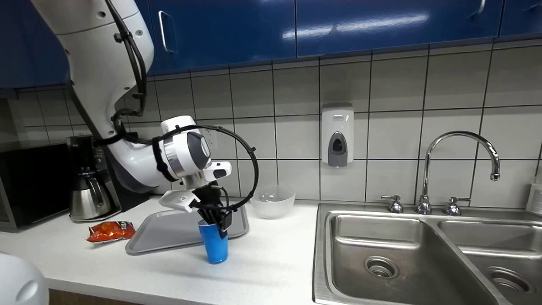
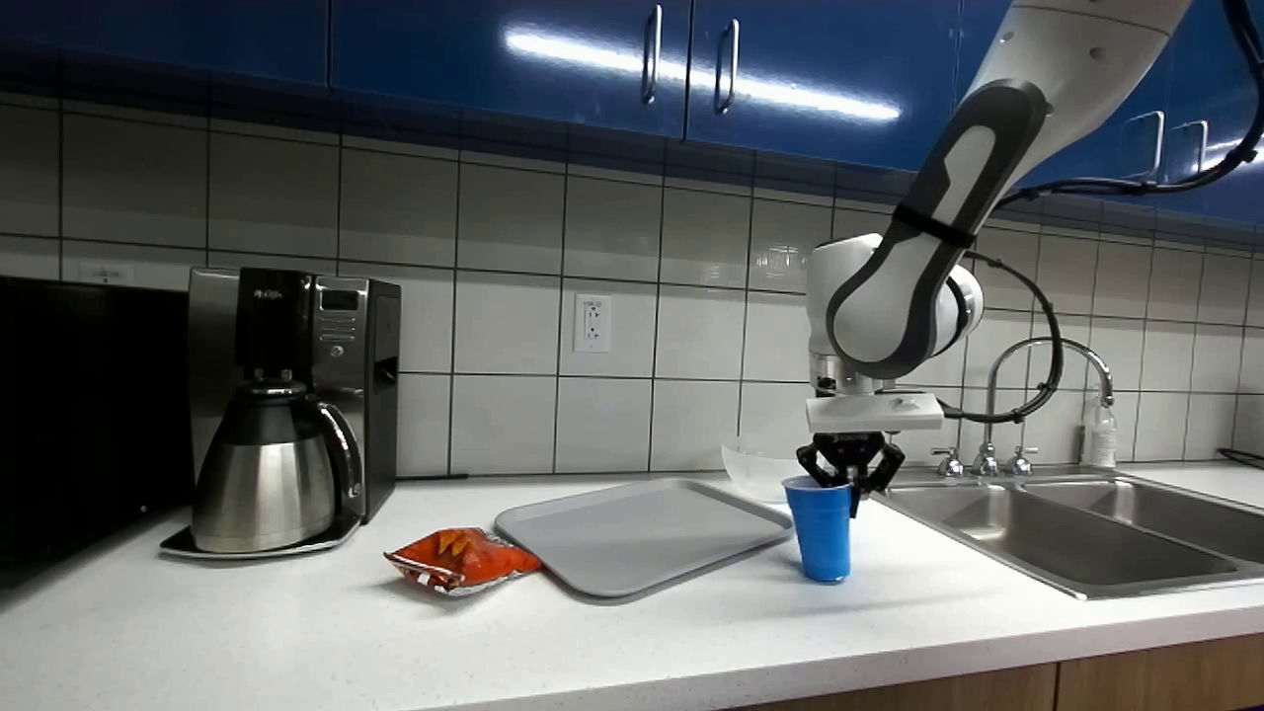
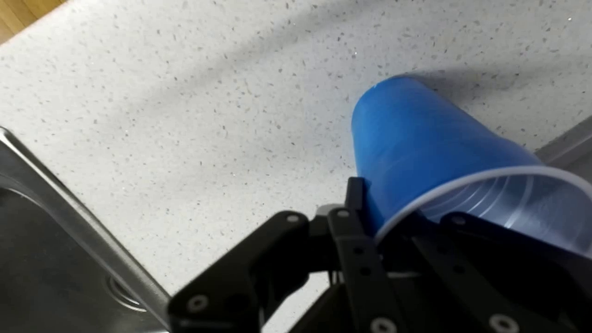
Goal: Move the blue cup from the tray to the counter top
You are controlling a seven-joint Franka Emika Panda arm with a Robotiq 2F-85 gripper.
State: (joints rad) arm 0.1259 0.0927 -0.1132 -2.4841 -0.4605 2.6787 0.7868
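The blue cup (image 1: 214, 245) is beyond the tray's edge, over the white counter top (image 1: 271, 275), leaning slightly. In an exterior view the cup (image 2: 824, 533) is at the tray's sink-side corner. My gripper (image 1: 223, 228) is shut on the cup's wall near the rim. In the wrist view one finger of the gripper (image 3: 377, 217) is outside the wall and one inside the mouth of the cup (image 3: 416, 134). The cup's base is at or just above the counter; I cannot tell if it touches. The grey tray (image 2: 642, 538) is bare, flat on the counter top (image 2: 592, 652).
A clear bowl (image 1: 273, 205) stands by the wall behind the tray. The steel sink (image 1: 322, 254) is on the far side of the cup from the tray. An orange snack bag (image 2: 462, 561) lies beside the tray, near a coffee maker (image 2: 286, 425). Blue cabinets (image 1: 228, 34) hang above.
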